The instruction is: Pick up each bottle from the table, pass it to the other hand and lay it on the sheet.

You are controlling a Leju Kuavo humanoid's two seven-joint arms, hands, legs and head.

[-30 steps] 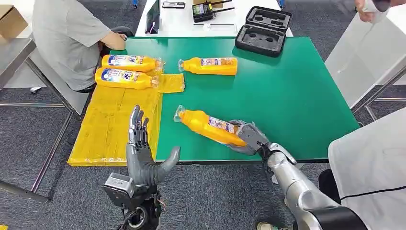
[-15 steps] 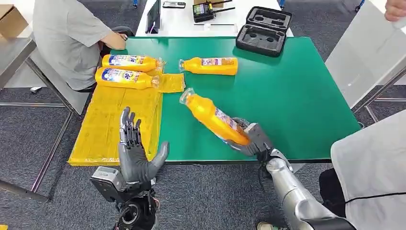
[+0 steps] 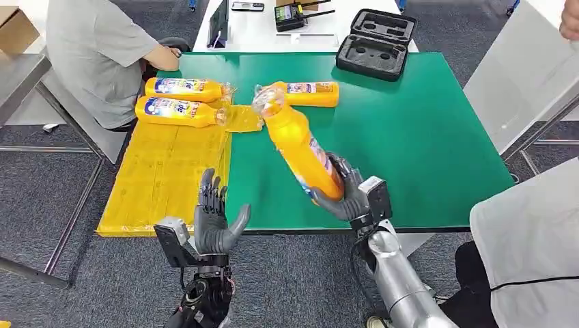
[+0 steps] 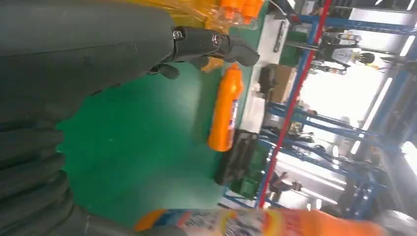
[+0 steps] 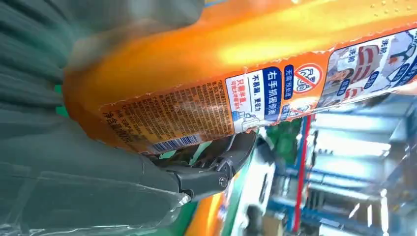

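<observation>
Right hand (image 3: 348,198) grips bottle (image 3: 297,143), now lifted off table (image 3: 423,137), tilted up; a second ago it lay flat. Left hand (image 3: 215,222) empty, fingers spread, beside table edge. Handover next.

Green table (image 3: 423,130): yellow sheet (image 3: 164,174), orange bottle (image 3: 307,93), black case (image 3: 375,44).
</observation>
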